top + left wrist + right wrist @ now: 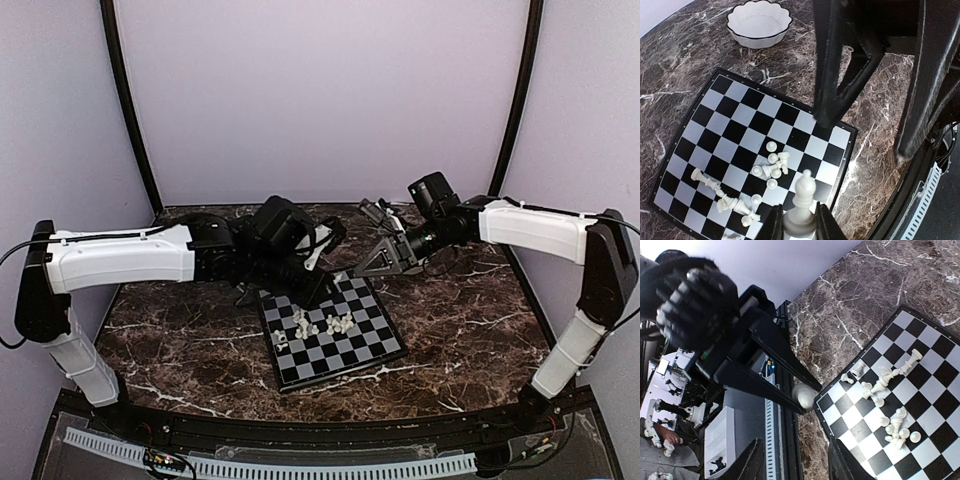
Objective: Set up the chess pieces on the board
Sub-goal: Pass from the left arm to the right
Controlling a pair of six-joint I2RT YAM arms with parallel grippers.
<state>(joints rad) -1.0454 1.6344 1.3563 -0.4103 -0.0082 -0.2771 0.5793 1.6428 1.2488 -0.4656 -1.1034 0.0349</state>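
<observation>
Your left claw (799, 221) clenches an upright bishop (802, 197) at bottom centre of the left wrist frame, over the board's (735, 125) edge. Toppled pieces (772, 167) lie lower left. Your right claw (797, 465) hangs released.

Bright even light, soft shadows (wrist edges warped).

The top camera sits high behind me, facing forward and down over the marble tabletop (180, 330), with the board (330, 330) small at centre. My left wrist camera looks steeply down past my left gripper (799, 212), close above the board, the bishop (802, 192) large at its bottom edge. My right wrist camera looks back across the board's corner toward the tabletop's near edge. Both wrist views share the scattered chess pieces (771, 167); the blurred white piece in the right one is possibly that bishop.
</observation>
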